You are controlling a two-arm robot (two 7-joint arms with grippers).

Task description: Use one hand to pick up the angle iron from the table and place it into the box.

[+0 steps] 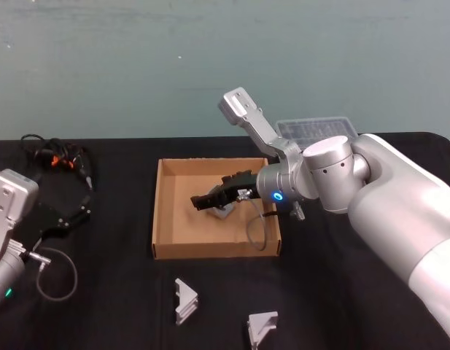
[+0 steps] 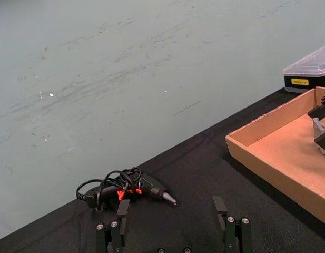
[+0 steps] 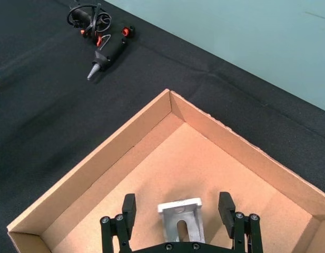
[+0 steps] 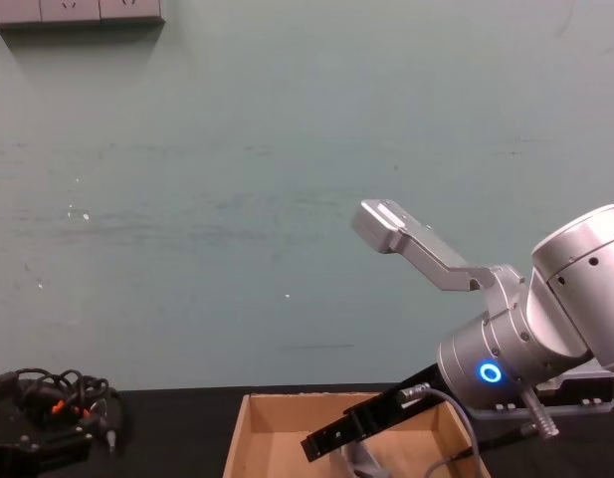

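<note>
A shallow brown cardboard box (image 1: 160,211) sits on the black table (image 1: 108,306). A silver angle iron (image 3: 180,219) lies on the box floor (image 3: 204,163). My right gripper (image 3: 177,207) hovers low over it, open, with one finger on each side and not touching it. From the head view, the right gripper (image 1: 210,200) reaches into the box from the right, with the angle iron (image 1: 226,212) just beneath its tips. Two more angle irons (image 1: 184,300) (image 1: 262,328) stand on the table in front of the box. My left gripper (image 2: 171,209) is parked open at the far left.
A black power tool with tangled cable (image 1: 60,157) lies at the table's back left. A small black case with a clear lid (image 1: 316,130) stands behind the box on the right. A grey cable (image 1: 57,273) loops beside the left arm.
</note>
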